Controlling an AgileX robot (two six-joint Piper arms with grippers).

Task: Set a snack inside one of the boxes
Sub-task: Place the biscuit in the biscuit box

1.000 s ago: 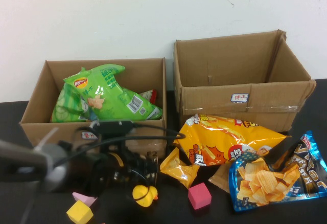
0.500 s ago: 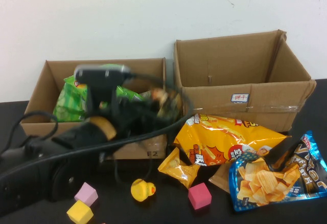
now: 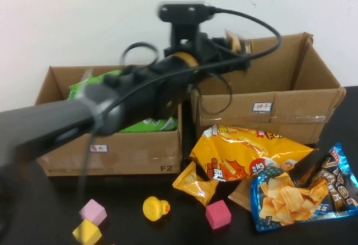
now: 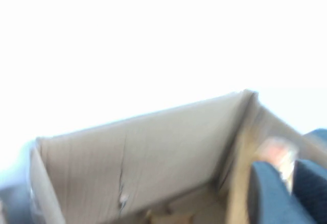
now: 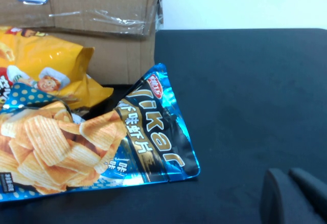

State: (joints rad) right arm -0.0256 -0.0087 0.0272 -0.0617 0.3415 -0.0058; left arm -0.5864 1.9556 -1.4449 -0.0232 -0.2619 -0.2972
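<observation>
Since half a second ago, the left arm has swung up and across from in front of the left box (image 3: 112, 144) to the top edge of the right box (image 3: 268, 111); the left pincer (image 3: 238, 46) now hangs blurred over that box's open top, and whether it is open or closed cannot be told. Left box: holds a green snack bag (image 3: 140, 123), partly hidden behind the arm in the high view. Bench (image 3: 45, 206), in front of the boxes: orange snack bag (image 3: 246, 152), small yellow packet (image 3: 196, 183), blue chip bag (image 3: 302, 192), yellow rubber duck (image 3: 155, 208), pink cube (image 3: 218, 214), pale pink block (image 3: 93, 211), yellow block (image 3: 87, 232). Left wrist view alone shows the inner cardboard walls of the right box (image 4: 143, 157), seen from above its rim, with dark blurred finger shapes at one edge. Right wrist view alone shows the right pincer (image 5: 294, 196) high over bare black bench (image 5: 245, 81) beside the blue chip bag (image 5: 87, 147), its two dark fingers (image 5: 278, 198) close together, nothing between them; the orange snack bag (image 5: 41, 65) lies against the right box (image 5: 92, 9).
</observation>
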